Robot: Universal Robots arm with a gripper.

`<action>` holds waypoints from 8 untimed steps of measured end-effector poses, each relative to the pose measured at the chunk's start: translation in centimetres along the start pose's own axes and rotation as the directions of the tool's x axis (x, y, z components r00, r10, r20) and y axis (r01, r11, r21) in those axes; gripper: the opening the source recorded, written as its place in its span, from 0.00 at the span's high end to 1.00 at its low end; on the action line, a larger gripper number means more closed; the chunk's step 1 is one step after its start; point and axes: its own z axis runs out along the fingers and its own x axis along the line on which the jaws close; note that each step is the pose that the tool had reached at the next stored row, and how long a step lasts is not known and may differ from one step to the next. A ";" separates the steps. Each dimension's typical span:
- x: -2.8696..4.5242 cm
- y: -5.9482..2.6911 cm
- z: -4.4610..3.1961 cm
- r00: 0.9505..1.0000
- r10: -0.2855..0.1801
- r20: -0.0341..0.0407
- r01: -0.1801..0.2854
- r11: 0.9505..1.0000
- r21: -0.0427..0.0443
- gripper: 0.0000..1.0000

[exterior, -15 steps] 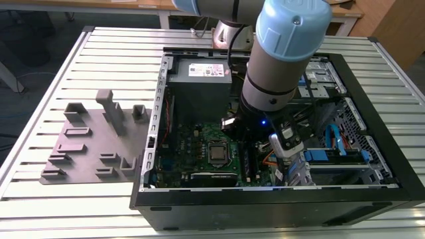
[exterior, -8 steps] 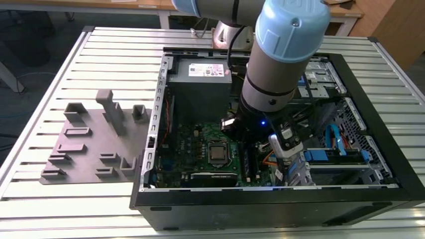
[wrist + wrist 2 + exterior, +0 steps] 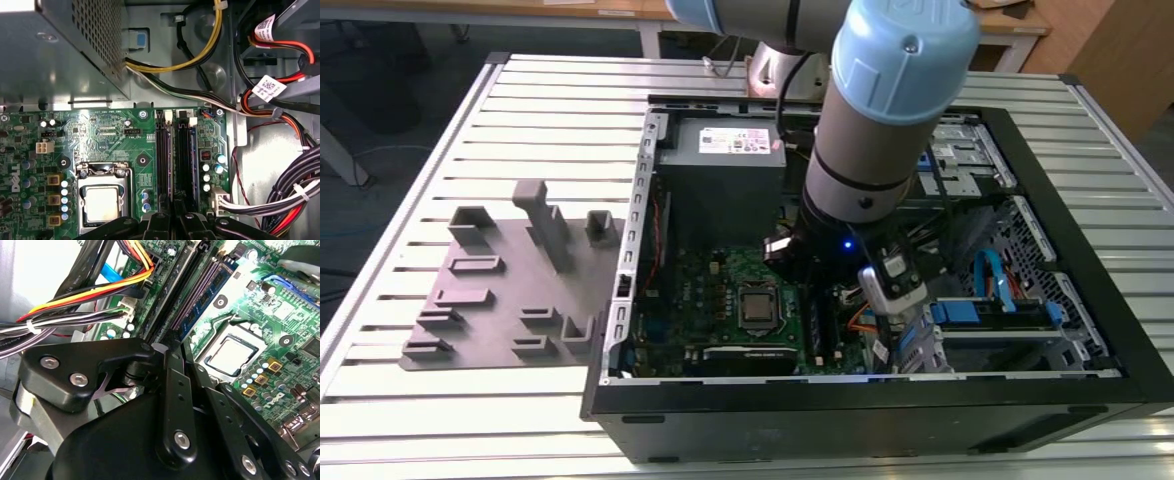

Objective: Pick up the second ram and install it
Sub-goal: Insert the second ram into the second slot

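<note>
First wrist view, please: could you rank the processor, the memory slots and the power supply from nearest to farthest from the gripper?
1. Memory slots: directly at the gripper.
2. Processor: beside the slots, on the motherboard.
3. Power supply: beyond the motherboard's far edge.

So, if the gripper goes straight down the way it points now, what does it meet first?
Most likely the long dark memory slots on the green motherboard, beside the silver square processor. The gripper hangs right over them; depth is unclear.
</note>
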 end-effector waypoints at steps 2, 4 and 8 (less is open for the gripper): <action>0.02 0.13 -0.01 1.000 0.000 0.000 0.000 1.000 0.001 0.89; 0.02 0.29 0.02 1.000 0.000 0.000 0.000 1.000 0.000 0.89; 0.02 0.35 0.03 1.000 -0.001 0.000 0.001 1.000 0.000 0.89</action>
